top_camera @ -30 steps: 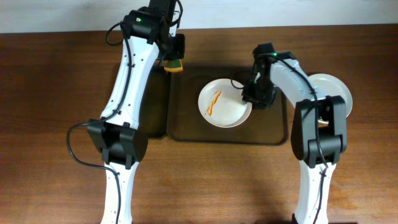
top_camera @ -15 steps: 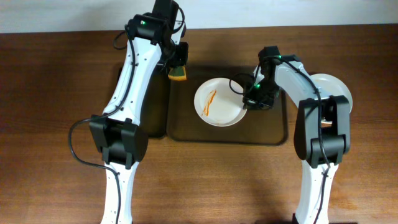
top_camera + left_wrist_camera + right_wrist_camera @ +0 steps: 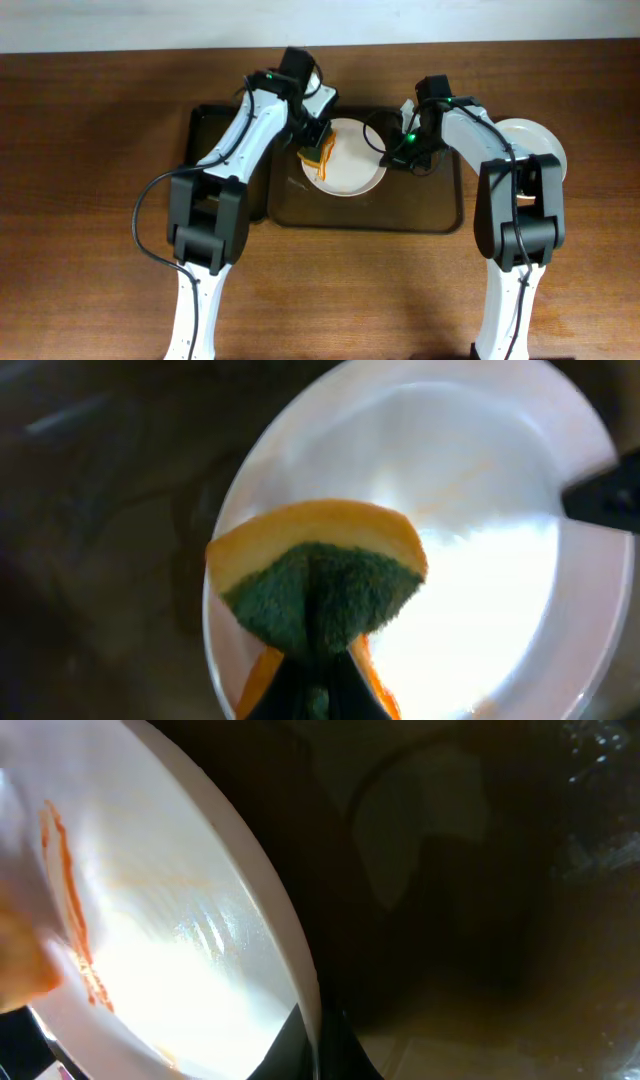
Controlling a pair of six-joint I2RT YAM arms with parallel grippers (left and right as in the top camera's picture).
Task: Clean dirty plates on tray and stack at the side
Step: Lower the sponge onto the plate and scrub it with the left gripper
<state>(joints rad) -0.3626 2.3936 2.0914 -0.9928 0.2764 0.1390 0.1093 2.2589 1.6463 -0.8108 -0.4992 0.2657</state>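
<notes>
A white plate (image 3: 352, 172) with orange-red sauce streaks (image 3: 68, 910) is held tilted over the dark brown tray (image 3: 420, 216). My right gripper (image 3: 394, 153) is shut on the plate's right rim (image 3: 290, 955). My left gripper (image 3: 318, 150) is shut on a yellow and green sponge (image 3: 318, 575), which sits over the plate's left part (image 3: 480, 570). Clean white plates (image 3: 545, 145) are stacked on the table to the right of the tray.
A smaller black tray (image 3: 215, 150) lies left of the brown tray, partly under my left arm. The wooden table (image 3: 90, 200) extends on both sides and to the front.
My left gripper has moved right with the sponge, from beside the black tray onto the plate. My right gripper has shifted the plate a little to the left and back.
</notes>
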